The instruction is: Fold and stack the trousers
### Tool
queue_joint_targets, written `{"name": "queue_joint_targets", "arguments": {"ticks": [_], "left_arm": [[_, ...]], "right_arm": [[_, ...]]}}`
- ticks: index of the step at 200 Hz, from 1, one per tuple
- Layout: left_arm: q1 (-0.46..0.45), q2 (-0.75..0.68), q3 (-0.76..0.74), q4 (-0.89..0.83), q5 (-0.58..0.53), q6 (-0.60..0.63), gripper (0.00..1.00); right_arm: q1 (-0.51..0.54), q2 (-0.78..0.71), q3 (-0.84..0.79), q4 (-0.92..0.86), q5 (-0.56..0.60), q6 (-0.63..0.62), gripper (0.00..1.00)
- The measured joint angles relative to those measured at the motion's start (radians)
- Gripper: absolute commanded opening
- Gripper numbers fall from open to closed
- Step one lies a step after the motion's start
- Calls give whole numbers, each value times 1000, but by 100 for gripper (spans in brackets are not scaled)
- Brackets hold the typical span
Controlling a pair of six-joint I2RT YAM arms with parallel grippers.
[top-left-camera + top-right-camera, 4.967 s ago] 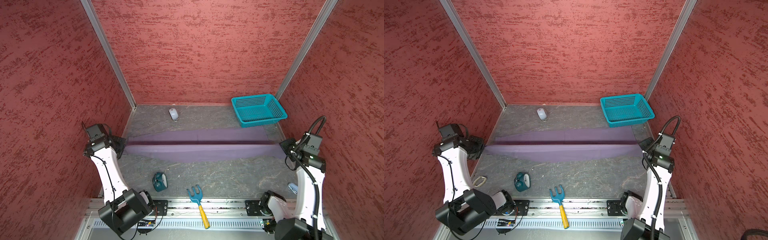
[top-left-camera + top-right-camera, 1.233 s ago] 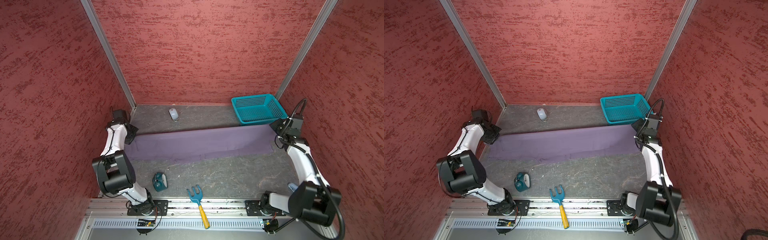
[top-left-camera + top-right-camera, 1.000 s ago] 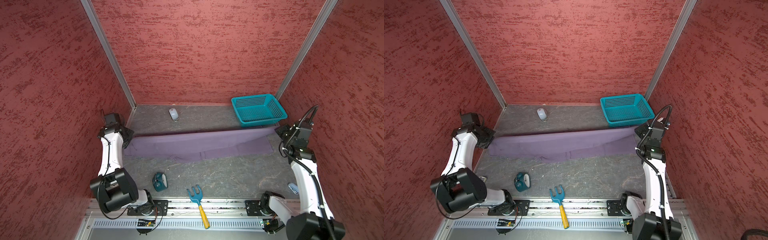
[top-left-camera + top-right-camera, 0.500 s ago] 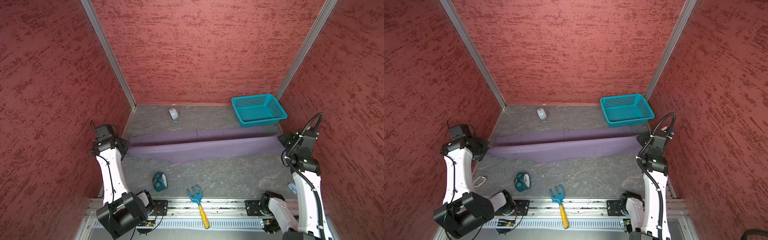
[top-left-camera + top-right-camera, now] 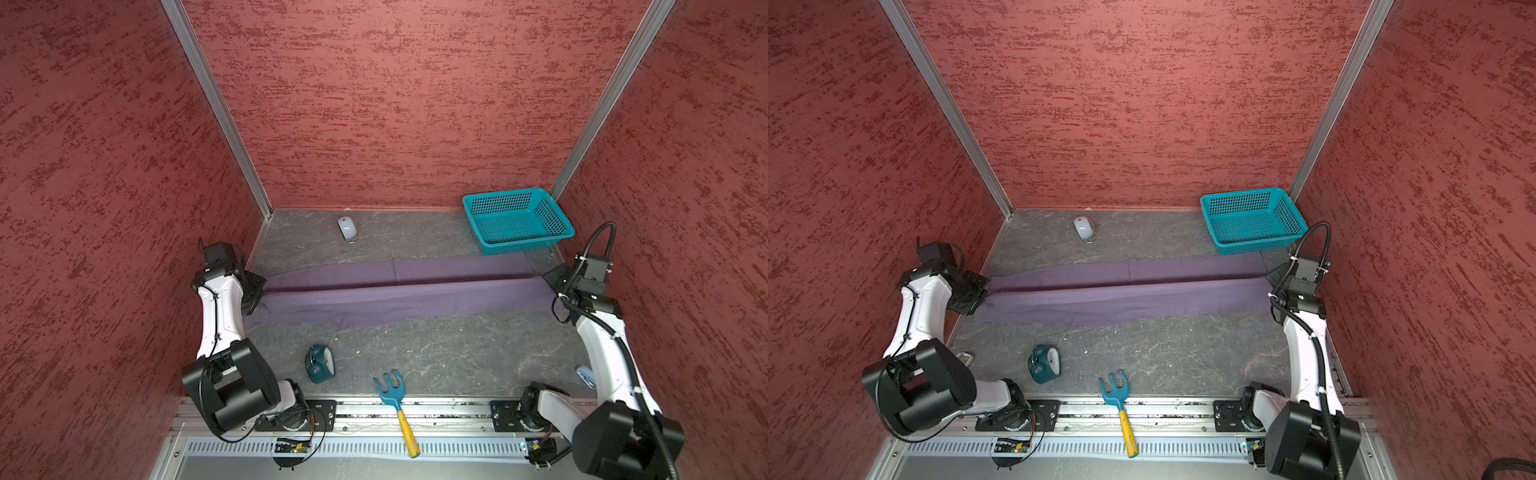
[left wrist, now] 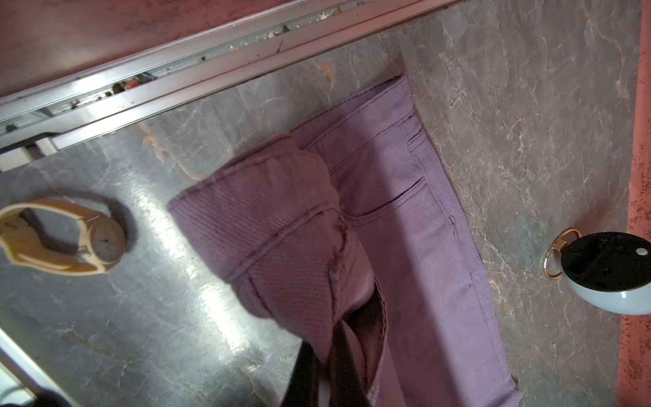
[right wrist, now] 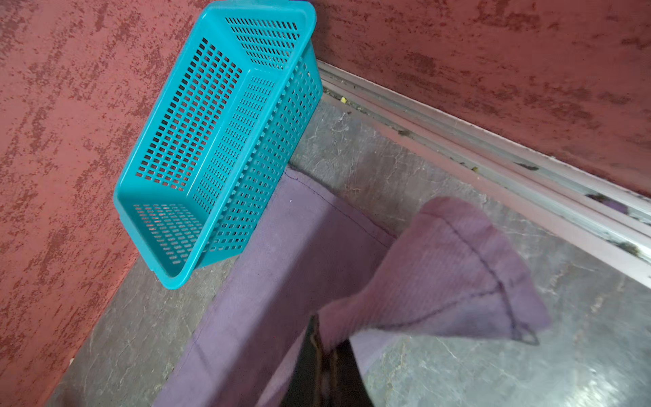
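- The trousers (image 5: 395, 291) lay stretched from side to side across the counter (image 5: 415, 353), folded lengthwise.
- The left pincer (image 6: 334, 338) was clamped on the waistband end, and the right pincer (image 7: 327, 338) on the hem end.
- A basket (image 5: 521, 247) stood just behind the right end. A mouse (image 5: 346, 228) lay farther back. A clock (image 5: 320, 363) and a rake (image 5: 395, 395) lay in front, clear of the cloth.
- The left wrist view alone showed a wristwatch (image 6: 63, 236) plainly, near the waistband.
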Motion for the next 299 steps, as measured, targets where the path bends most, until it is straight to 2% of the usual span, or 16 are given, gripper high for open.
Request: {"name": "queue_joint_targets", "arguments": {"ticks": [35, 107, 230, 246, 250, 255, 265, 281, 299], "left_arm": [[-59, 110, 73, 43, -22, -14, 0], [-137, 291, 169, 94, -69, -45, 0], [-160, 370, 190, 125, -98, -61, 0], [-161, 375, 190, 127, -100, -61, 12], [-161, 375, 190, 128, -100, -63, 17], [-161, 375, 190, 129, -102, -62, 24], [-161, 375, 190, 134, -117, -61, 43], [-153, 375, 195, 150, -154, -63, 66], [-143, 375, 208, 159, -182, -68, 72]], "right_arm": [[0, 156, 15, 106, -34, 3, 0], [0, 494, 151, 260, -122, 2, 0], [25, 673, 288, 341, -160, -40, 0], [25, 688, 288, 345, -160, -40, 2], [25, 692, 288, 345, -160, -40, 7], [25, 695, 288, 346, -160, -40, 18], [25, 701, 287, 352, -154, -39, 40], [15, 708, 286, 377, -131, -38, 56], [3, 709, 286, 390, -111, -43, 63]]}}
